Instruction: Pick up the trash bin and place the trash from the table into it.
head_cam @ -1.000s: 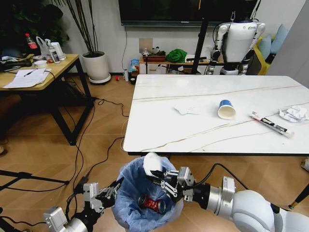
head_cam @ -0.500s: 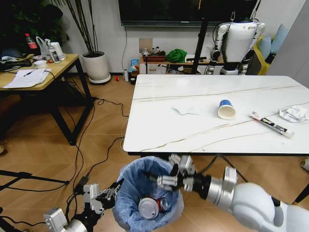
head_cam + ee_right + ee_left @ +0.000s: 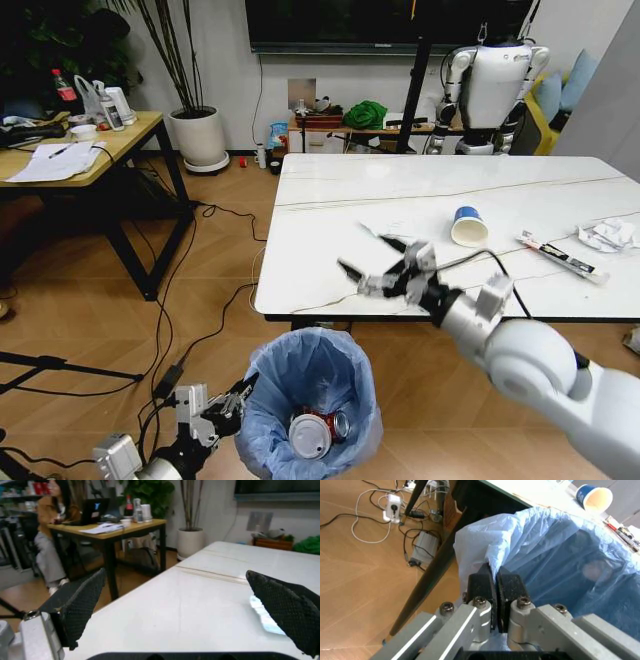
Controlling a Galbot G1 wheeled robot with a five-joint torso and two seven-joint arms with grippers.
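Bin [image 3: 312, 400] hangs just off the near edge of the table [image 3: 330, 245], below its top, so trash lifted from the marble has only a short way to travel before it can drop in. Inside the bin lie a crushed red can [image 3: 338, 424] and a white cup with a lid. The left gripper [image 3: 222, 412] holds the bin from its left side, jaws closed on the fold of the blue bag [image 3: 555, 551] at the rim; that pinch keeps the mouth open and facing up. Over the table's near edge, above and beyond the bin, the right gripper [image 3: 375, 265] hovers with jaws spread wide and nothing between them, pointed along the top toward a flat paper [image 3: 388, 228]. Farther across the table from the bin lie a paper cup [image 3: 468, 226] on its side, a long wrapper [image 3: 560, 256] and a crumpled paper [image 3: 608, 235], so several pieces remain to clear.
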